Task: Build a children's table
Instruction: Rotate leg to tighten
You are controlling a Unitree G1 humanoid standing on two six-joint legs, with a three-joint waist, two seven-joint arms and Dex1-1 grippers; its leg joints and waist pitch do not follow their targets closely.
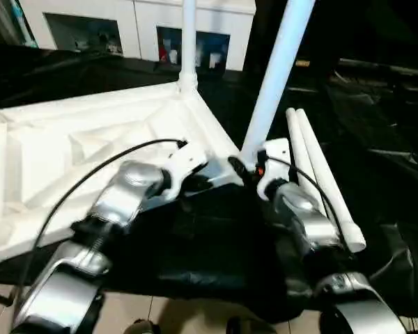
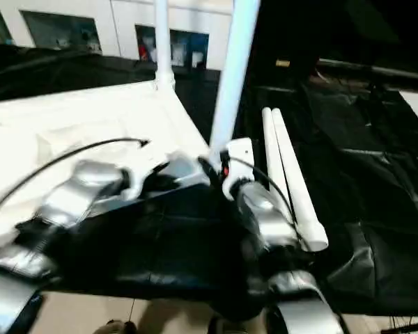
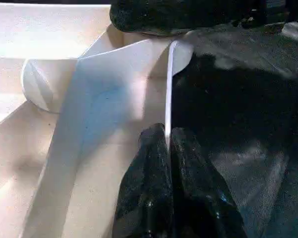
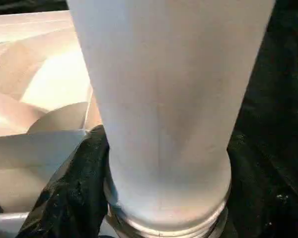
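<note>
The children's table top [image 1: 70,146] lies upside down at the left, ribbed underside up. One white leg [image 1: 188,42] stands upright in its far corner socket. A second leg [image 1: 275,76] leans over the near right corner, its threaded end [image 4: 169,223] low by the socket. My right gripper [image 1: 245,167] holds this leg near its base, one black finger [image 4: 74,193] pressed against its side. My left gripper [image 3: 166,141] is shut on the thin upright rim [image 3: 170,89] of the table top, just left of that corner. Two loose legs [image 1: 324,181] lie side by side at the right.
A black cloth [image 1: 376,139] covers the ground under and to the right of the table top. White cabinets [image 1: 132,28] stand along the back. Light floor tiles [image 1: 181,316] show at the near edge. A black cable [image 1: 90,177] loops over my left forearm.
</note>
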